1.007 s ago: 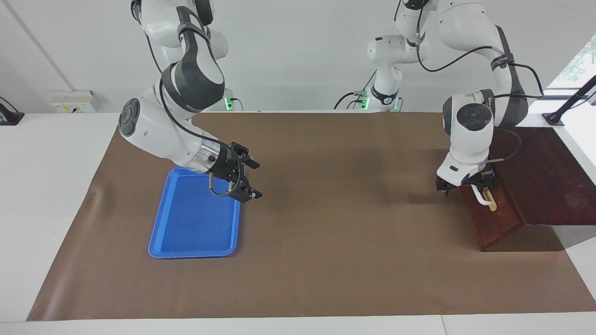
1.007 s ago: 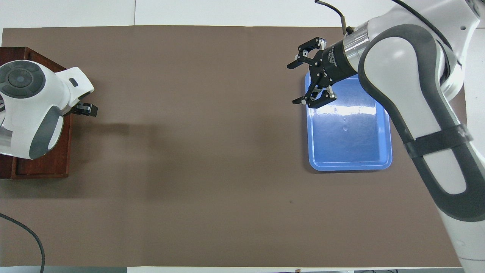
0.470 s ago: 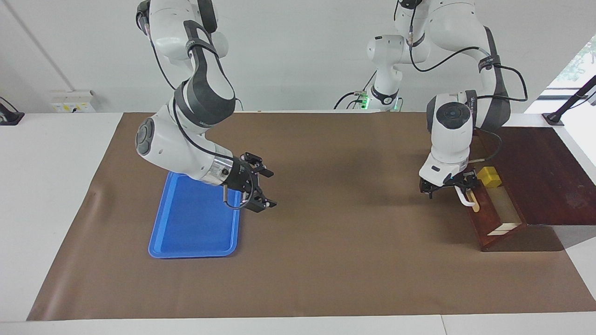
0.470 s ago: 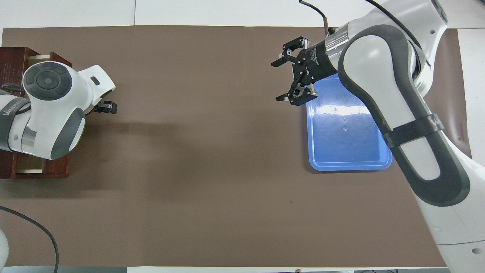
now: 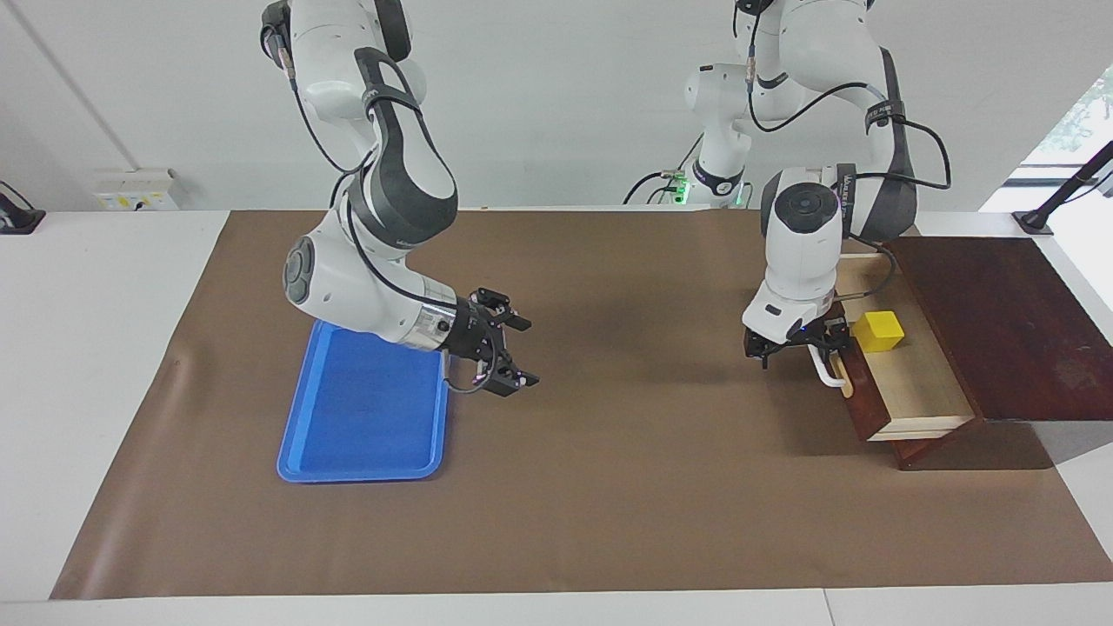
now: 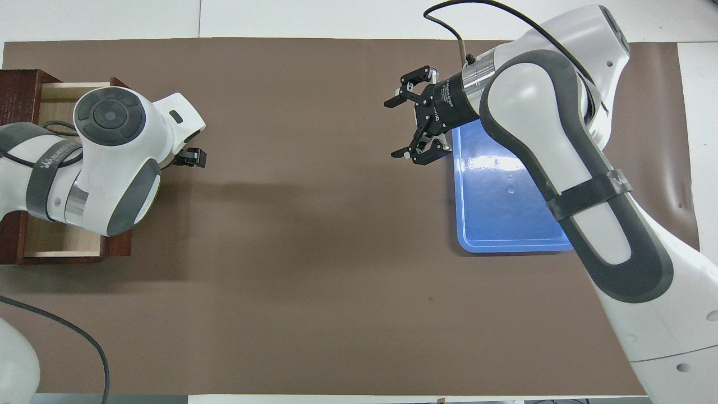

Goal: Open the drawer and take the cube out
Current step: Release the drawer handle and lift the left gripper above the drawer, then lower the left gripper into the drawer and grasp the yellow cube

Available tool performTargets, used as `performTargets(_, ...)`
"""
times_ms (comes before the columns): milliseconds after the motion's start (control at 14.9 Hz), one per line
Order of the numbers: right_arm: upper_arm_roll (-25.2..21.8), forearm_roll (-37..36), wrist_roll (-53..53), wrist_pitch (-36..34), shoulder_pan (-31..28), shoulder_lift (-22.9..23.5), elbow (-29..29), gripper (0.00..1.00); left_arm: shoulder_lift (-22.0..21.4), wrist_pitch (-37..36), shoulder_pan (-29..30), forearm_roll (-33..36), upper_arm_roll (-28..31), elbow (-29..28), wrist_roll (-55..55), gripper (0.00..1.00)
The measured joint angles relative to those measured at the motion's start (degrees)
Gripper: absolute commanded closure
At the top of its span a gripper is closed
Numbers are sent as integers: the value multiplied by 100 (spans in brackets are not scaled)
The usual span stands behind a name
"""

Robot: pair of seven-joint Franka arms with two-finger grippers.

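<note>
In the facing view the right gripper [image 5: 513,348], fingers spread and holding nothing, hangs over bare mat beside the blue tray [image 5: 348,452]. At its three o'clock the left gripper [image 5: 796,346] stands at the handle [image 5: 826,369]; I cannot tell its fingers. The drawer [image 5: 913,396] is open, and the cube [image 5: 878,331] lies inside, not yet taken. Its walls leave room from above.

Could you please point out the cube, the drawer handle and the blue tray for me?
cube [image 5: 878,331]: facing view, its yellow top face.
handle [image 5: 826,370]: facing view, the white bar's middle.
tray [image 5: 365,417]: facing view, bare blue floor.
</note>
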Motion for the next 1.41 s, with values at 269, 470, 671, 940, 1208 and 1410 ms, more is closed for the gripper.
performTargets(269,1,5,-1,0,0,-39,-111,0,3,-13,-71,-138,3,12,-132,0)
performTargets(470,0,6,-3,0,0,-51,-138,0,7,-32,-101,-150,4,27,-242,0)
performTargets(671,-3,6,-314,107,0,-70,-194,0,51,-498,-112,-267,-6,448,-292,0)
performTargets(940,-5,6,-542,187,0,-113,-314,0,229,-1597,-110,-709,29,1558,-360,0)
performTargets(1208,-5,6,-540,193,0,-124,-335,0,284,-2052,60,-1129,292,2137,-1731,0)
performTargets(1410,-6,6,-540,195,-1,-125,-343,0,278,-2077,511,-1398,415,2245,-2657,0)
